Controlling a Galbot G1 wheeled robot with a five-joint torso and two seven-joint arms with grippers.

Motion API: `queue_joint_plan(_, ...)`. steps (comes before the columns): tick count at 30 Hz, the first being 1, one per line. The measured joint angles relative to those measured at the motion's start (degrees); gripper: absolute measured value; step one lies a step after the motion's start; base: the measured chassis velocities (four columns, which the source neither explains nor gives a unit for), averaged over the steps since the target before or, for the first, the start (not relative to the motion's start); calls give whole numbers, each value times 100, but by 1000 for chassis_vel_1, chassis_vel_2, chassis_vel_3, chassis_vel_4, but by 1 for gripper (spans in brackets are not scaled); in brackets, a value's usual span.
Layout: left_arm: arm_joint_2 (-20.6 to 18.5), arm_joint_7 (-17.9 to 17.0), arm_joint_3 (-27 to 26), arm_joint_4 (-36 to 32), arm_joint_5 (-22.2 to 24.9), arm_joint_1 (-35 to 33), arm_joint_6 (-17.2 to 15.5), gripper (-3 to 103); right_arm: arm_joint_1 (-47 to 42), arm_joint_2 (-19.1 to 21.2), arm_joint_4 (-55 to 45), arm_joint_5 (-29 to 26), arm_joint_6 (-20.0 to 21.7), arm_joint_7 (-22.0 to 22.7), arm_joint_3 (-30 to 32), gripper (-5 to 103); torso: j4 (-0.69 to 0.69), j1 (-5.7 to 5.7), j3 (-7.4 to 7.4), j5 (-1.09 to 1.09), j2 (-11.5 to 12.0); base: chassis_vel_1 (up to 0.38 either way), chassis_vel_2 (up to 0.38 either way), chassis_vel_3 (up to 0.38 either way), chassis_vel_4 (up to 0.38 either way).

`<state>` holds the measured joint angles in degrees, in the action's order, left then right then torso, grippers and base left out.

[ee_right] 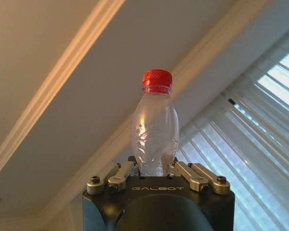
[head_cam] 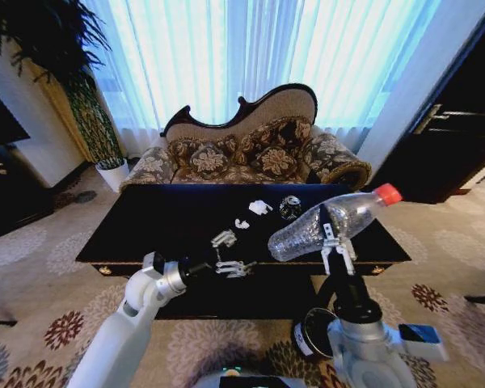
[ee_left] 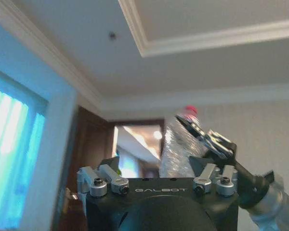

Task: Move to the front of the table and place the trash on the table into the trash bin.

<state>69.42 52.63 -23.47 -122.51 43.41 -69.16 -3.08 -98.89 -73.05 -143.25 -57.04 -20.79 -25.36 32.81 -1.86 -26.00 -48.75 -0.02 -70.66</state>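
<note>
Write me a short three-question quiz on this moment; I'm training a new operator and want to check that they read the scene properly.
1. True or false: the right gripper holds the plastic bottle above the table.
2. What colour is the bottle's cap?
3. Where is the trash bin? A) on the table B) on the carpet by the right arm's base C) on the sofa

Key:
1. True. Its jaws are closed on the bottle's body.
2. Red.
3. B. The crushed can and paper wads lie on the table, and the left gripper hangs over its front edge.
</note>
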Motion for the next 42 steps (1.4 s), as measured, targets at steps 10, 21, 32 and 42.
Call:
queue_joint_plan(10,263,-1651,-947,-315,449,-494,454,100,23,542,437,-247,-369,-645,666,22,1,0,0,1,0,0,0,0,0)
queue_joint_plan(21,456,-4275,-1879,-1227,639,-501,-180,100,-139,497,1685,-24,-912,-1755,562,22,0,0,0,0,0,0,0,0,0)
queue_joint_plan(32,360,-4706,-2551,-1553,1358,-402,-497,100,-73,669,3402,47,-1197,-3319,631,22,0,0,0,1,0,0,0,0,0)
queue_joint_plan(42,184,-6006,-2986,-1785,2024,-330,-975,100,411,698,5233,1157,-1323,-2586,308,22,-1,0,0,1,0,0,0,0,0)
